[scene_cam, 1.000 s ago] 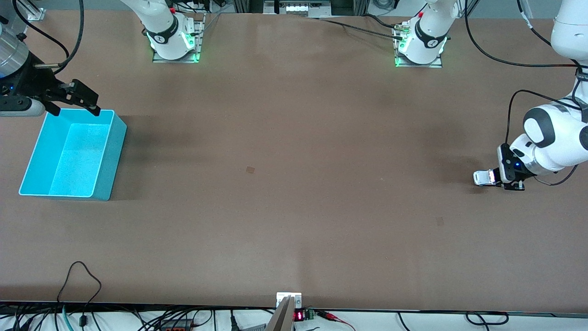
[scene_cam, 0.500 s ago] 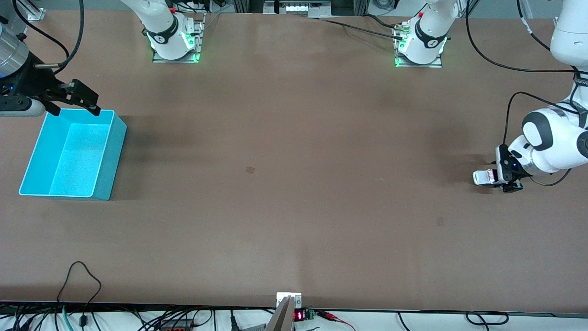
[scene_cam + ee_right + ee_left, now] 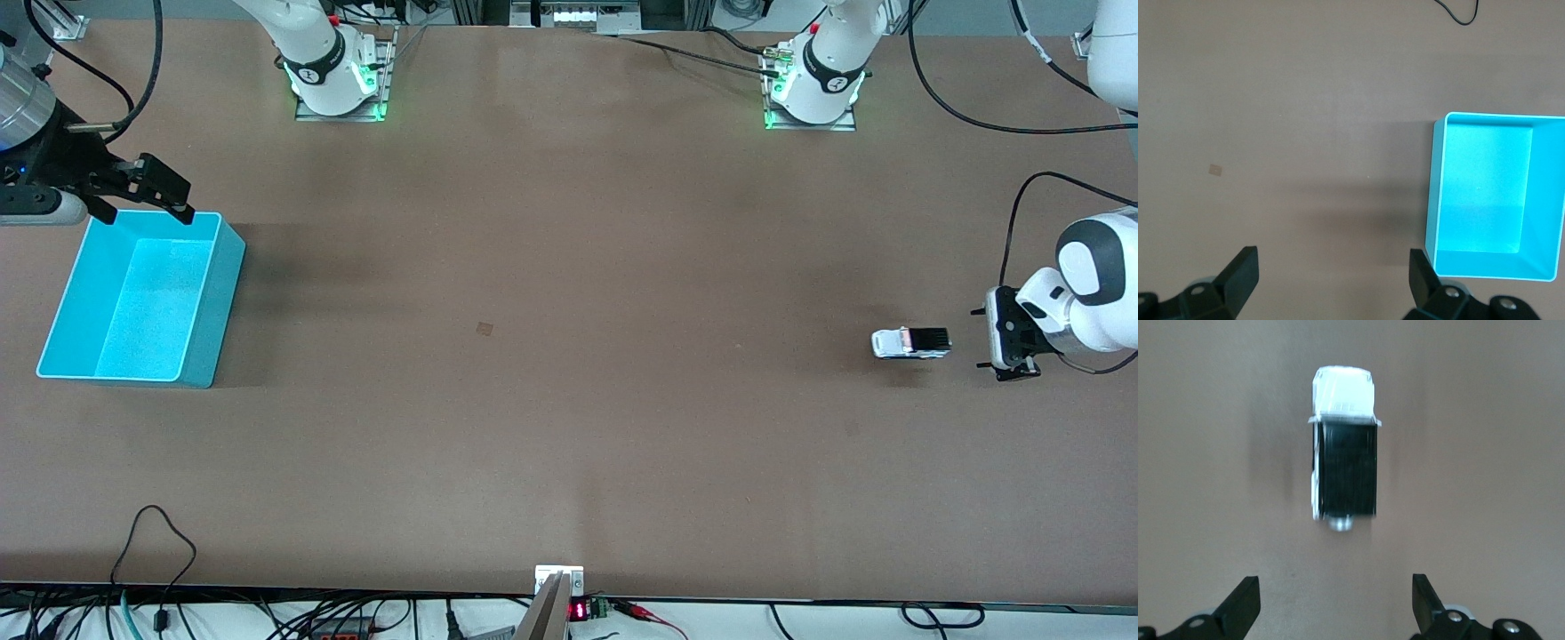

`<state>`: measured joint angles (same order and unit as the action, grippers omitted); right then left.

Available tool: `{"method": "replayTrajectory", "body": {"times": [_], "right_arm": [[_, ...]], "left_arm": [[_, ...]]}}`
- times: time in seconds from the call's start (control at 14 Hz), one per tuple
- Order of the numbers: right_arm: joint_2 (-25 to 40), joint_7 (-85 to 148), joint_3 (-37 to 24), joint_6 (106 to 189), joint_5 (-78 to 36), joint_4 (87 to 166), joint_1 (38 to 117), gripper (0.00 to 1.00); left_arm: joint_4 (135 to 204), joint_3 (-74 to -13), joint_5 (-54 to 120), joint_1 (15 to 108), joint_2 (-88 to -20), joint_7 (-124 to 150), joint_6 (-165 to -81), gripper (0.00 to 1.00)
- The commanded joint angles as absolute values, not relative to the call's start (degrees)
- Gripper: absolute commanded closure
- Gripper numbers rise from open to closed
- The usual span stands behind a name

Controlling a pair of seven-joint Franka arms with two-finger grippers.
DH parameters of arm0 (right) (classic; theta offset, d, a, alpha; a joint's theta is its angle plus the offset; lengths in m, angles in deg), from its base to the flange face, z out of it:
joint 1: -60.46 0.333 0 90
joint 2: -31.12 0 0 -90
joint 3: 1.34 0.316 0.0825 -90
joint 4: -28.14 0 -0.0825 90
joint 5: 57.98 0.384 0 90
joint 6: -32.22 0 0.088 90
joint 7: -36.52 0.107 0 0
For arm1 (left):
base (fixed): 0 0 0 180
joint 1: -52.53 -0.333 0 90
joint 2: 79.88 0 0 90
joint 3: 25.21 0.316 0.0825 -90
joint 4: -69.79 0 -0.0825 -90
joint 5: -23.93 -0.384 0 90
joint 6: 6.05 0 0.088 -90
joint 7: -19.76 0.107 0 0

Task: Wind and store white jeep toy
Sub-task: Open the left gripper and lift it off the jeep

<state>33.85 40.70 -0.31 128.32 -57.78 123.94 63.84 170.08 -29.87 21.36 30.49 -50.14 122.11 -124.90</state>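
The white jeep toy (image 3: 910, 343), with its black roof panel, stands alone on the brown table near the left arm's end. It also shows in the left wrist view (image 3: 1344, 465), a little ahead of the fingers. My left gripper (image 3: 985, 339) is low over the table beside the jeep, open and empty; it also shows in the left wrist view (image 3: 1335, 600). The cyan bin (image 3: 218, 302) stands empty at the right arm's end. My right gripper (image 3: 148, 213) hangs open and empty over the bin's edge farthest from the front camera. The right wrist view shows that gripper (image 3: 1331, 267) and the bin (image 3: 1435, 193).
A small tan mark (image 3: 484, 328) lies on the table's middle. Cables run along the table's edge nearest the front camera (image 3: 151, 533). The arm bases (image 3: 338, 80) stand along the edge farthest from the camera.
My left gripper has let go of the jeep and drawn back toward the left arm's end. The jeep has moved along the table toward the right arm's end. The right arm has not moved.
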Motion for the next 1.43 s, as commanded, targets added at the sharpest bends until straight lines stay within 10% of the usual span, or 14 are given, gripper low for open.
{"method": "replayTrajectory", "body": {"times": [0.0,1.36], "right_arm": [[33.58,40.74,-0.37,127.85,-56.84,122.89,64.06,0.0],[33.66,40.74,-0.46,127.58,-56.75,122.89,64.59,0.0]], "left_arm": [[164.65,-30.13,16.48,32.49,-51.31,113.14,-115.5,0.0],[146.43,-36.46,17.68,44.16,-59.04,44.85,-82.16,0.0]]}}
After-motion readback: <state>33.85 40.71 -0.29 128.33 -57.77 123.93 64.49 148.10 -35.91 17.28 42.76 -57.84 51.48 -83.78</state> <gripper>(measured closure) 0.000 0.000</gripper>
